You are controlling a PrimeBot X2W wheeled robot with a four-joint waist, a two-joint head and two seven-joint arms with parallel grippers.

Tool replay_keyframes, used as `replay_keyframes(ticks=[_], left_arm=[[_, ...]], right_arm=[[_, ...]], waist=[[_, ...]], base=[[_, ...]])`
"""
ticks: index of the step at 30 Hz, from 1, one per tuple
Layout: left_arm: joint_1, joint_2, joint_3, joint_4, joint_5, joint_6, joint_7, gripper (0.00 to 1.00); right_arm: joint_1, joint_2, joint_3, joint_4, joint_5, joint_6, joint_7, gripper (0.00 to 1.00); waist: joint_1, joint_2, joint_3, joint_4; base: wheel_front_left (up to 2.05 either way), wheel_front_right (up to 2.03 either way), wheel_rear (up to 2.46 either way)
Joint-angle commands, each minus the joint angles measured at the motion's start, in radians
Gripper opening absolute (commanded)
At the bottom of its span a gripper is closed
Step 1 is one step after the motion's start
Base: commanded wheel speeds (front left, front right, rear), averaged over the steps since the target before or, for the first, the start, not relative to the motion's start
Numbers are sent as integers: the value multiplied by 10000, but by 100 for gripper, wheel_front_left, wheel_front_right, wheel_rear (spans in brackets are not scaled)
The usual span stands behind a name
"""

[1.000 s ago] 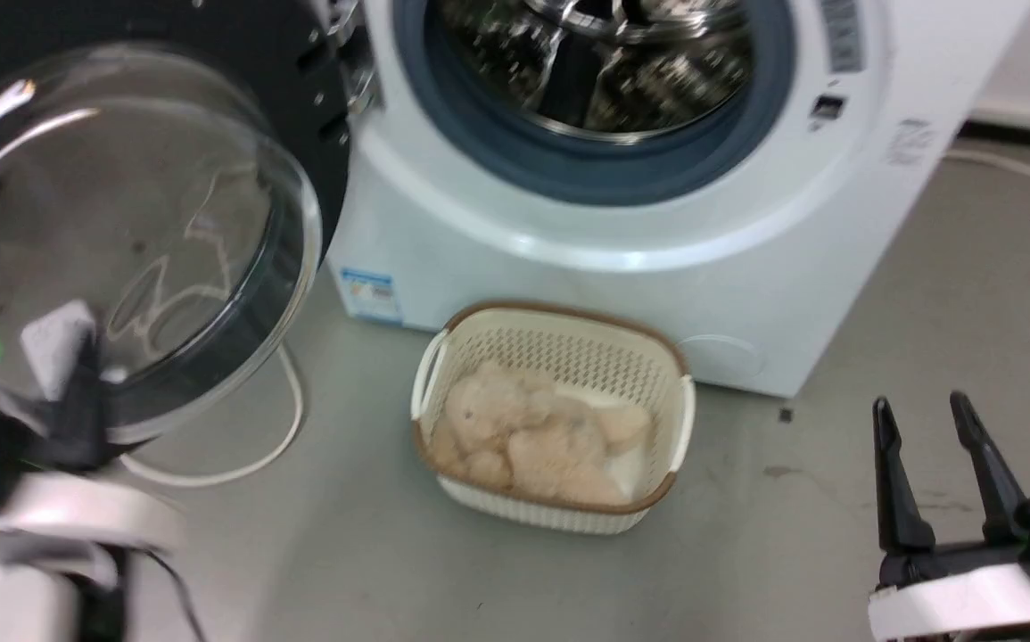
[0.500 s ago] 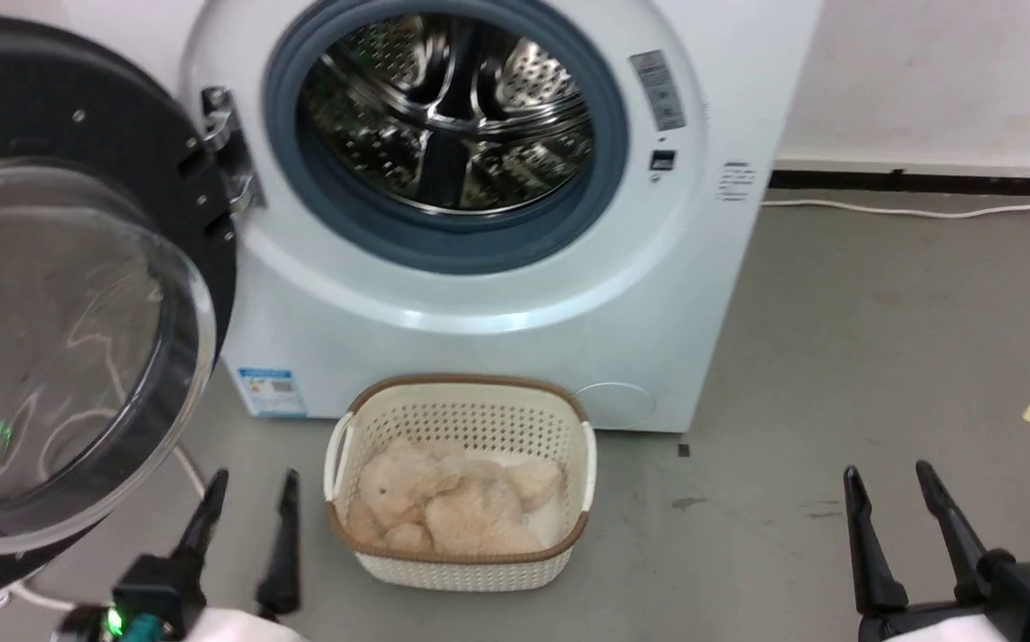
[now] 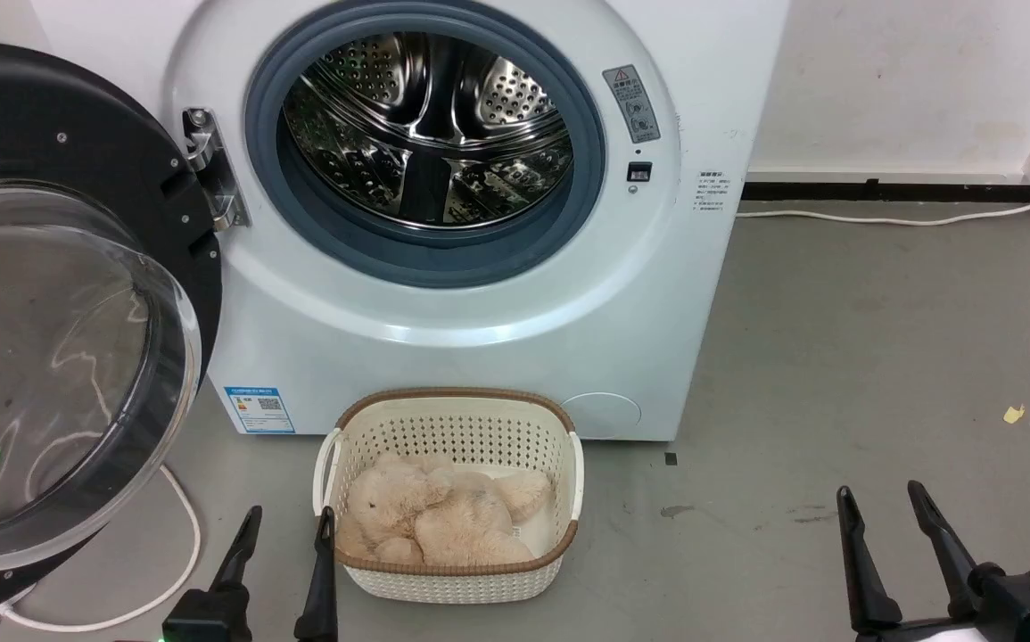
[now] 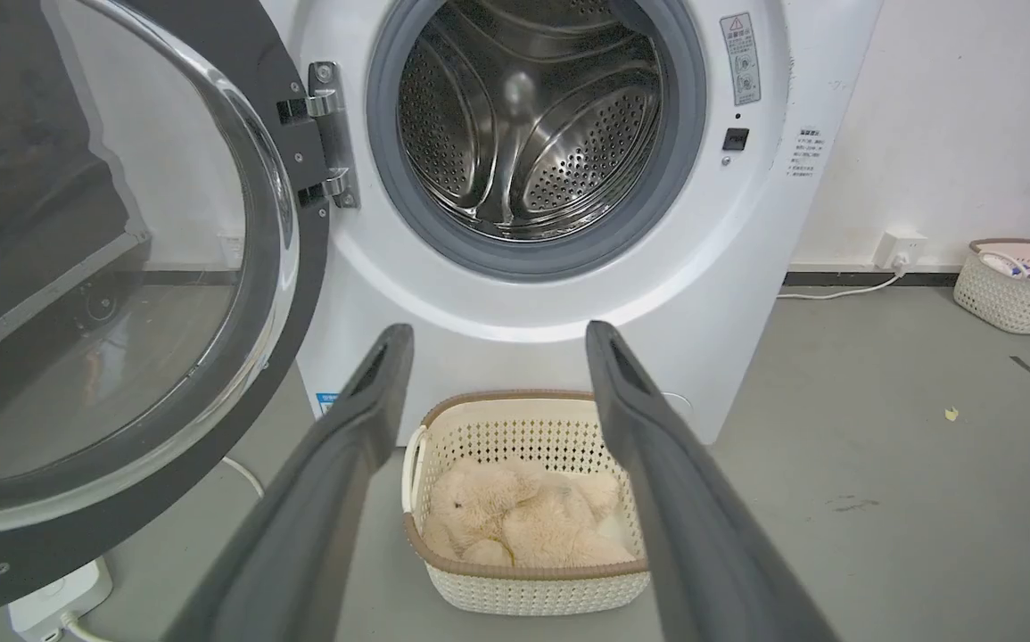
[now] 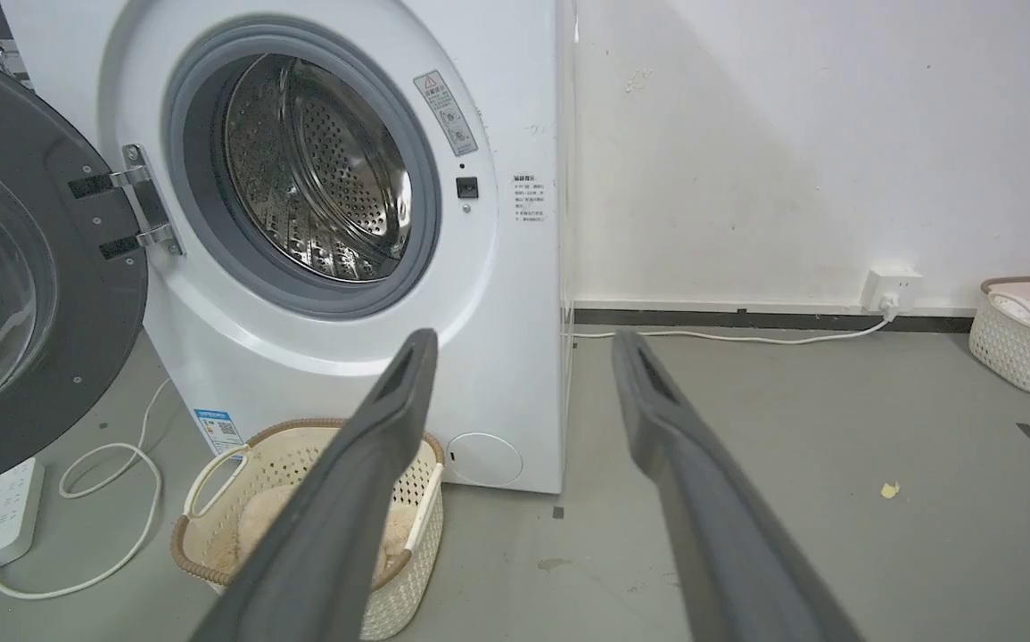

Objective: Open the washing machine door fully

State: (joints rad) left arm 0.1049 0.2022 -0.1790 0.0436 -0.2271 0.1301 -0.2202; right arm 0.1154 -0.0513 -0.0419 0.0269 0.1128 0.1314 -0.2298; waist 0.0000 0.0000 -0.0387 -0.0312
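Since a second earlier, the left gripper (image 3: 291, 514) had come away from the glass bowl of the door and its two long dark fingers had spread. It sat low at the near left, fingers apart and holding nothing, just left of the cream perforated plastic basket (image 3: 452, 395). The right gripper (image 3: 878, 489) rested at the near right over the grey concrete floor (image 3: 836, 357), its fingers likewise apart and empty. The very large round glossy black washing machine door (image 3: 78, 116), with its clear bulging glass bowl, stood swung out to the left of the big white front-loading washing machine (image 3: 479, 357). It hung on the metal hinge (image 3: 211, 178) with its inner face turned toward the near side. The grey-ringed steel drum hole (image 3: 425, 134) lay uncovered. The basket stood on the floor just in front of the machine, with a beige plush toy (image 3: 434, 517) lying inside. A white cable (image 3: 186, 553) curled on the floor below the door.
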Motion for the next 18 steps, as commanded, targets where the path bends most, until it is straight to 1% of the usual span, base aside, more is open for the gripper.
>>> replay_keyframes(ticks=[1,7,8,9,18], left_arm=[[121,0,-5,-76,93,87,10,100],[127,-38,-21,-206,83,218,80,100],[163,-130,44,-235,-76,266,115,100],[23,-104,41,-207,-112,255,100,0],[-21,-148,83,-199,-30,194,178,0]], right_arm=[[117,11,26,45,15,-7,33,100],[85,11,68,81,54,-7,39,100],[79,11,104,98,61,-7,38,100],[0,0,100,57,28,0,3,0],[-49,0,116,41,-17,0,89,0]], waist=[[0,0,-6,4],[0,0,8,21],[0,0,19,25],[0,0,20,26],[0,0,34,37]], base=[[0,0,0],[0,0,0],[0,0,0],[0,0,0],[0,0,0]])
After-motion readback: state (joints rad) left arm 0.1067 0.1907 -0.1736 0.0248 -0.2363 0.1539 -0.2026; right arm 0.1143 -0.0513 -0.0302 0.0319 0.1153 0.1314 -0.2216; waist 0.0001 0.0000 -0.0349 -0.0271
